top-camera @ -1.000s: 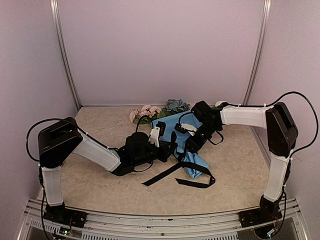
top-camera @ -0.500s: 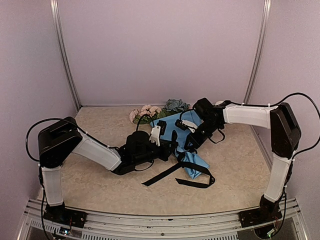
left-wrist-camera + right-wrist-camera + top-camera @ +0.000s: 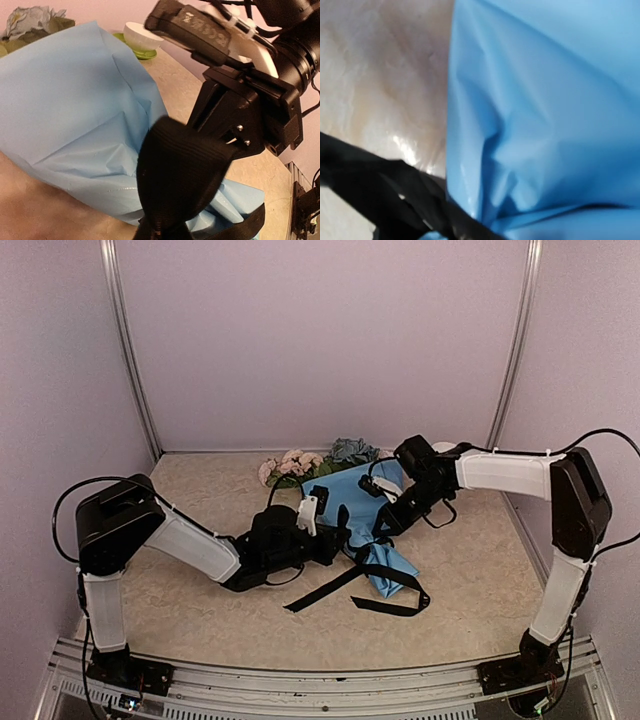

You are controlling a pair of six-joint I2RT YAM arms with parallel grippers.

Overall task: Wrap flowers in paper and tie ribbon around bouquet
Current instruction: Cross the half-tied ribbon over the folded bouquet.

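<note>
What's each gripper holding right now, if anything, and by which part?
The left gripper seems shut on the ribbon, mid-length beside the bouquet, not at its ends. Whether the right gripper holds anything cannot be told.

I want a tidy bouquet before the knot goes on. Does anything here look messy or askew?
The ribbon stands out. It hangs slack around the narrow end of the paper, and its loose loops and trailing ends sprawl over the table. That narrow end of the paper also looks creased and crumpled rather than a neat cone.
</note>
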